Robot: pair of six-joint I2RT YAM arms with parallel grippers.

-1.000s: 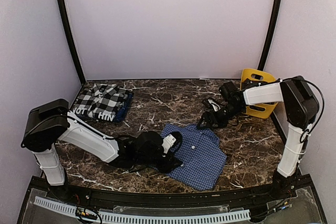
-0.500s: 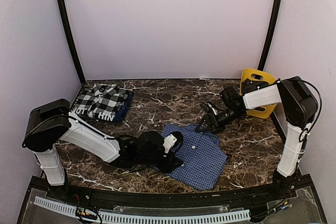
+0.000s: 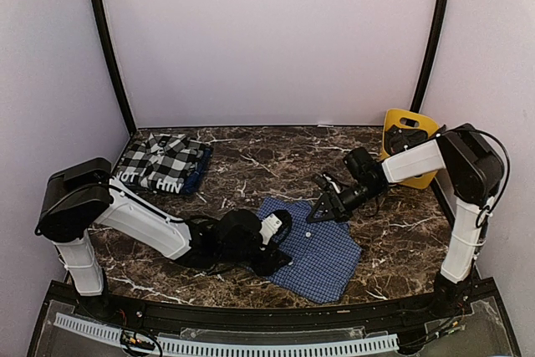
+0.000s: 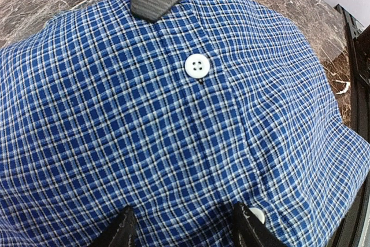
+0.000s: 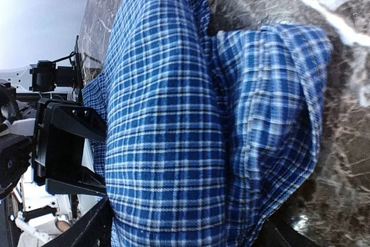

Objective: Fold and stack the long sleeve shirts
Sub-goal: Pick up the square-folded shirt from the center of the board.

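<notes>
At the near-left edge of the blue check shirt [image 3: 322,248], which lies rumpled on the marble table [image 3: 401,232], the left gripper [image 4: 185,224] is held low at the end of a long, nearly flat reach. Its fingers are spread and set on the cloth, with nothing seen pinched. At the shirt's far edge the right gripper [image 5: 182,227] is angled down from an arm stretched leftwards, its fingers wide apart on either side of a bunched fold; whether the fold is squeezed cannot be told. The black-and-white plaid shirt [image 3: 159,163] is seen folded well off to the far left of the blue shirt.
</notes>
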